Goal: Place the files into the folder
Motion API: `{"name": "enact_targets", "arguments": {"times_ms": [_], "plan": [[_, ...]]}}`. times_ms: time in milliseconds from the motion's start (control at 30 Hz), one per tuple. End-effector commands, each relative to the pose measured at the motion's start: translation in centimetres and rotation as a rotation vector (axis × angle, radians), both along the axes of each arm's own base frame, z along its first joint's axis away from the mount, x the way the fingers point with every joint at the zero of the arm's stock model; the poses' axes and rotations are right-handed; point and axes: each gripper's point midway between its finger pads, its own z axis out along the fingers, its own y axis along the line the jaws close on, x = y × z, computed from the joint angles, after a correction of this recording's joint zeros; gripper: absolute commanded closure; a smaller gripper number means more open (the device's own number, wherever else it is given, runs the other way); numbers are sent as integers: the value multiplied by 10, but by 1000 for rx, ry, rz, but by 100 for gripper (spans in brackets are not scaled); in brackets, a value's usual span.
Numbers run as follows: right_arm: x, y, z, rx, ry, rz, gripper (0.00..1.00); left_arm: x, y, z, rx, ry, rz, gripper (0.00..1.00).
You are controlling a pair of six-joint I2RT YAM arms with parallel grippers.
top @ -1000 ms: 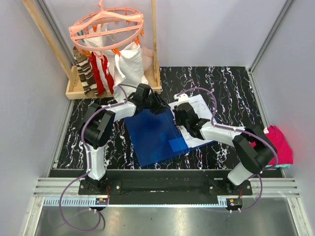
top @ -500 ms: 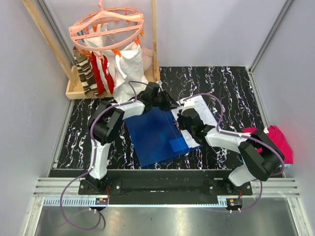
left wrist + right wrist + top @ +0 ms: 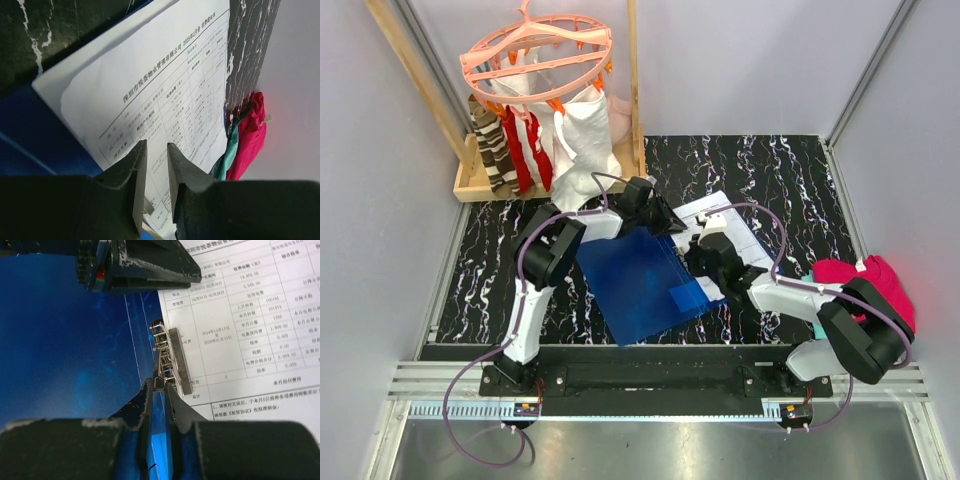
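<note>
The blue folder [image 3: 635,280] lies on the marbled table with the files [image 3: 725,215], white printed sheets, on its right part under the metal clip [image 3: 175,357]. My right gripper [image 3: 705,250] is shut on the clip's upright lever [image 3: 160,382], beside the sheets [image 3: 250,330] and the blue cover [image 3: 65,340]. My left gripper [image 3: 670,222] hovers at the folder's far edge over the top of the sheets [image 3: 165,90]. Its jaws stand a narrow gap apart with nothing between them. It also shows at the top of the right wrist view [image 3: 145,270].
A magenta cloth [image 3: 880,285] lies at the table's right edge and also shows in the left wrist view [image 3: 250,135]. A wooden rack [image 3: 480,180] with a pink hanger [image 3: 535,55], striped cloths and a white cloth bag [image 3: 585,130] stands at the back left.
My left gripper has moved right along the folder's far edge to over the sheets. My right gripper has shifted a little right and nearer, and the folder has turned slightly with it.
</note>
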Motion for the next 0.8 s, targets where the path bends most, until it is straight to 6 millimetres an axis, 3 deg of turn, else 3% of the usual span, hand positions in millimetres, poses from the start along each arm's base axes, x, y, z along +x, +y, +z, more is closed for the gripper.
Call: {"name": "enact_targets", "arguments": {"times_ms": [0,133,367,500,767], "plan": [[-24,-3,-14,35,99,-2,100,10,-4,9,10,-56,-35,73],[-34,0,-18,61,141,14,100,10,-7,29,31,-102,-92,66],[-38,-1,-26,69,176,-1,100,-9,11,60,105,-159,-152,58],[-39,-2,-28,68,187,-8,100,-25,14,54,98,-142,-180,60],[-46,-2,-33,66,240,-12,100,-49,-5,55,76,-151,-260,64]]}}
